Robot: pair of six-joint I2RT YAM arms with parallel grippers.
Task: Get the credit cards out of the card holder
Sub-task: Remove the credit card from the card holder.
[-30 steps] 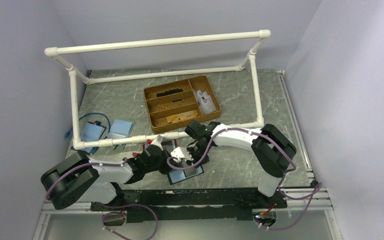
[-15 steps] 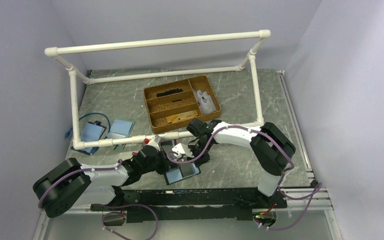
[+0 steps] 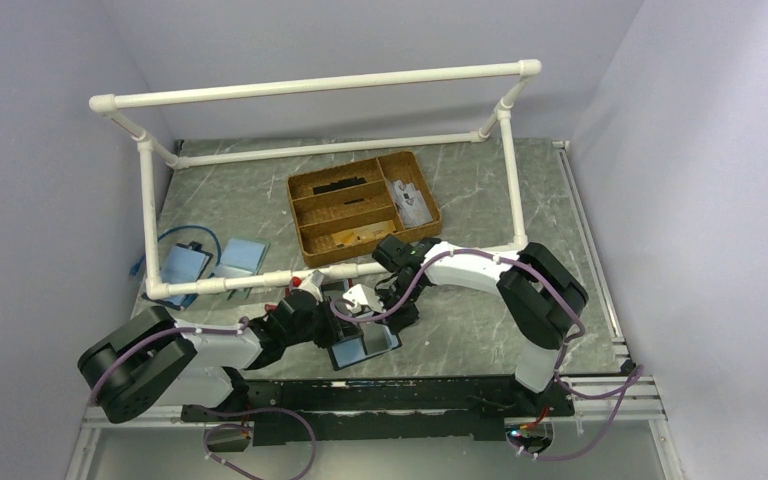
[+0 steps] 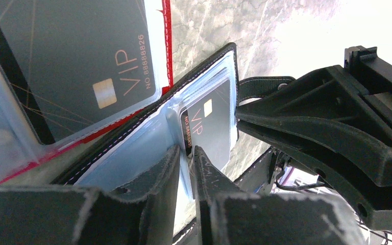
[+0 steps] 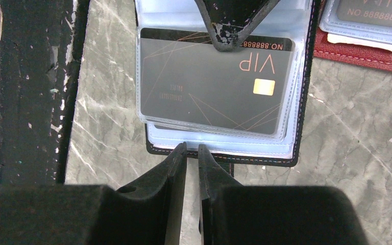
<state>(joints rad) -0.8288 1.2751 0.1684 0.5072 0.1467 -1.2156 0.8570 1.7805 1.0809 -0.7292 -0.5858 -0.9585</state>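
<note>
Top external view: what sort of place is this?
Probably a robot test cell in a lab, not a home: plain walls close around a marble-pattern table, with a white pipe frame standing on it.

This is a robot laboratory cell, not a home or a shop. Plain pale lilac-grey walls [image 3: 50,250] close three sides of a grey marble-patterned table top [image 3: 250,190]. A black-and-white jointed left robot arm [image 3: 210,345] and a similar right robot arm [image 3: 470,268] stand on a black metal base rail [image 3: 410,395]. Loose purple cables [image 3: 412,278] run along them. A white plastic pipe frame [image 3: 310,86] stands on the table.
</note>
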